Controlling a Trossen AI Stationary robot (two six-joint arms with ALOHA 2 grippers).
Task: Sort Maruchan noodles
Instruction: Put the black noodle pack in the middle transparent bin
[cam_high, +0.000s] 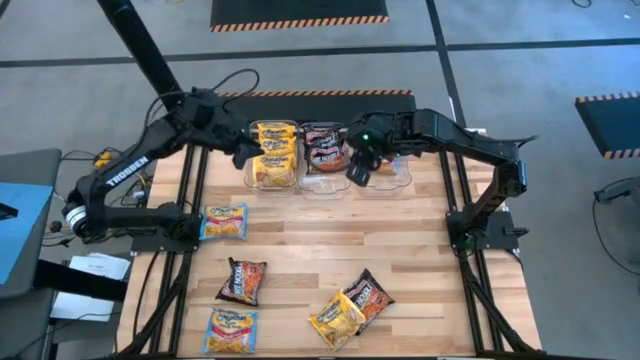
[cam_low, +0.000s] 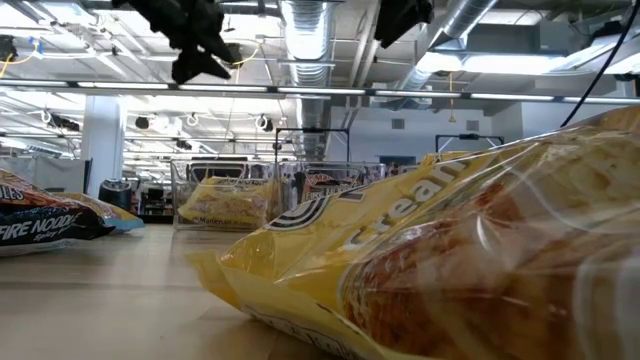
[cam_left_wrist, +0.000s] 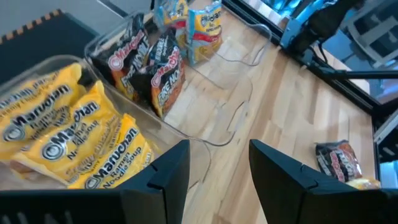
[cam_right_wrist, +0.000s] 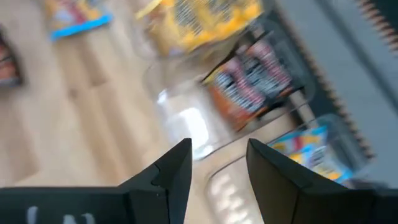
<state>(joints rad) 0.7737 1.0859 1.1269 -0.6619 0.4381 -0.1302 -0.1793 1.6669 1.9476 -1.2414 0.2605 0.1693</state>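
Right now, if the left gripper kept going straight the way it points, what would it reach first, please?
Probably the front edge of the clear bin holding dark packets; the open left gripper holds nothing. Depth is uncertain.

You get bright, even overhead light on the wooden table (cam_high: 300, 250), with only soft shadows under the arms. At table level, the ceiling lights (cam_low: 130, 90) glare white and the nearest yellow packet (cam_low: 450, 260) fills your frame, out of focus. Your right wrist picture is smeared by motion blur; your left wrist picture stays fairly crisp.
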